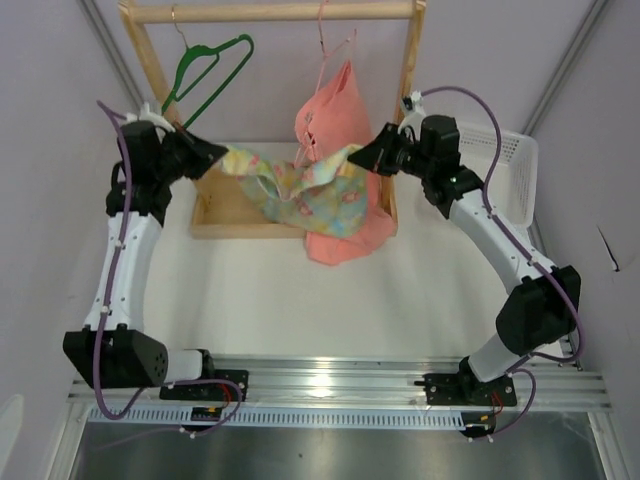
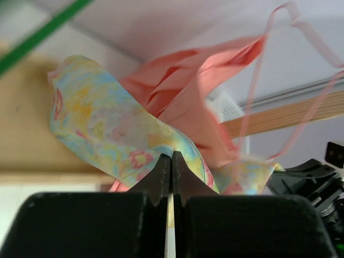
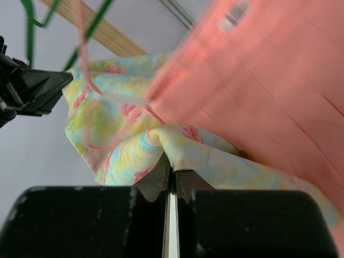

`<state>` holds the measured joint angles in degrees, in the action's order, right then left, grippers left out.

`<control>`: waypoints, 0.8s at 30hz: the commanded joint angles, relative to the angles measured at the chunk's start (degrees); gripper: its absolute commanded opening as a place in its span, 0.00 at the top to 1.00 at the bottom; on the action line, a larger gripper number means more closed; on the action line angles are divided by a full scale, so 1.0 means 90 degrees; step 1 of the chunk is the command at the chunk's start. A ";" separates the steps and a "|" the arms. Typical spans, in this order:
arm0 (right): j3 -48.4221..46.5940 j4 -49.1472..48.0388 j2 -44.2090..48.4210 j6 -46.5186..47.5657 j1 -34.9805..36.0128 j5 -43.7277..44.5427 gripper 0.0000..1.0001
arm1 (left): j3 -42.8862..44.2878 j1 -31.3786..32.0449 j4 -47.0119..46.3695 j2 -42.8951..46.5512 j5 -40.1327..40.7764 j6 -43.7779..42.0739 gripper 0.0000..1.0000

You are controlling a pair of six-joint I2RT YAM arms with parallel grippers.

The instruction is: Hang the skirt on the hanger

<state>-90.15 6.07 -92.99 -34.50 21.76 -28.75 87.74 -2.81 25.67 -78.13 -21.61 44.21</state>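
The flower-print pastel skirt (image 1: pixel 300 188) hangs stretched in the air between my two grippers, in front of the wooden rack. My left gripper (image 1: pixel 224 157) is shut on the skirt's left end; in the left wrist view its tips (image 2: pixel 172 156) pinch the cloth (image 2: pixel 102 129). My right gripper (image 1: pixel 356 158) is shut on the right end, where a fold of skirt (image 3: pixel 123 140) sits in its tips (image 3: pixel 173 173). The dark green hanger (image 1: pixel 205 75) hangs from the rail above and just behind my left gripper, with nothing on it.
A salmon-pink garment (image 1: pixel 338 120) on a thin pink wire hanger (image 1: pixel 322 45) hangs from the wooden rail (image 1: pixel 270 12), right behind the skirt and touching it. The rack's wooden base (image 1: pixel 225 218) lies below. A white basket (image 1: pixel 512 165) stands at the right.
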 commanded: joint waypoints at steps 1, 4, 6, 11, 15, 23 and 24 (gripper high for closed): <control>0.1244 -0.0293 0.0478 0.0161 -0.0006 0.0206 1.00 | -0.1735 -0.0049 -0.0616 0.0369 0.0154 0.0176 1.00; 0.2627 -0.0459 0.0859 0.0065 -0.0006 0.0392 1.00 | -0.3472 -0.0040 -0.0772 0.0692 0.0232 0.0137 1.00; 0.3188 -0.0469 0.1103 -0.0082 -0.0015 0.0382 1.00 | -0.3859 -0.0039 -0.0695 0.0906 0.0368 0.0069 1.00; 0.4808 -0.0362 0.1757 -0.0307 0.0336 0.0509 1.00 | -0.4806 -0.0049 0.0017 0.1541 0.0856 -0.0058 1.00; 0.5533 -0.0107 0.2187 -0.0492 0.0638 0.0597 1.00 | -0.5178 -0.0049 0.0331 0.1825 0.1131 -0.0156 1.00; 0.6295 0.0243 0.2598 -0.0668 0.1166 0.0841 1.00 | -0.5082 -0.0069 0.0975 0.1650 0.1716 -0.0468 0.98; 0.6383 0.0283 0.2646 -0.0688 0.1176 0.0832 1.00 | -0.5043 -0.0069 0.1063 0.1601 0.1794 -0.0555 0.98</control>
<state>-34.06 7.20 -71.24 -39.46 31.68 -22.70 41.60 -2.90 32.18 -63.13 -9.41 42.06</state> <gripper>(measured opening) 0.054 0.017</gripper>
